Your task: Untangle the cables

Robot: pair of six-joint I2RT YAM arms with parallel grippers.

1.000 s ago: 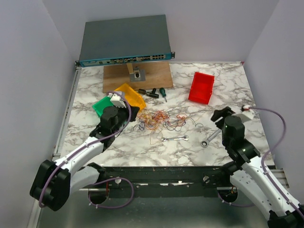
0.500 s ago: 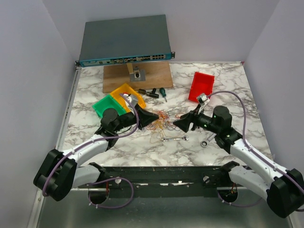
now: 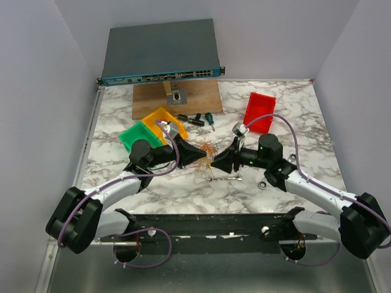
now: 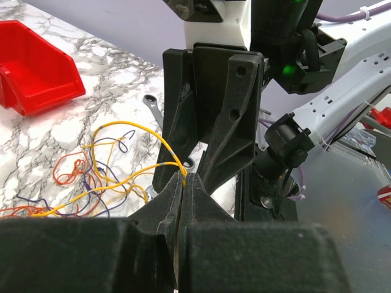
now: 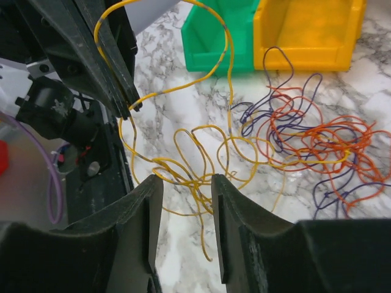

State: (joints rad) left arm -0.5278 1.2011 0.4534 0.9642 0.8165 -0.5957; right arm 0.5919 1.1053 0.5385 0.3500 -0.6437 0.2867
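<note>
My left tool (image 3: 199,157) is pinched fully closed on a yellow cable (image 4: 135,124). In the left wrist view the strand enters right at the fingertips and arcs away up and to the left.

My right tool (image 3: 220,162) faces it tip to tip above the middle of the marble counter (image 3: 293,97), the two nearly meeting. Its jaws stand partly apart. In the right wrist view, loops of that yellow strand hang in the gap between the fingers (image 5: 137,213). I can't tell whether either finger touches the wire, but nothing is clamped there.

The rest of the cables (image 5: 317,140), orange, purple and more yellow, lie in a loose tangle on the counter just behind the two tools. They are near the green bin (image 3: 131,135) and the yellow bin (image 3: 157,116), which sit side by side, touching.

A combination wrench (image 3: 225,178) lies flat on the counter, just on the near side of the tools. The red bin (image 3: 259,112) sits well apart at the far right. Screwdrivers (image 3: 200,119) lie beside a wooden board (image 3: 177,97).
</note>
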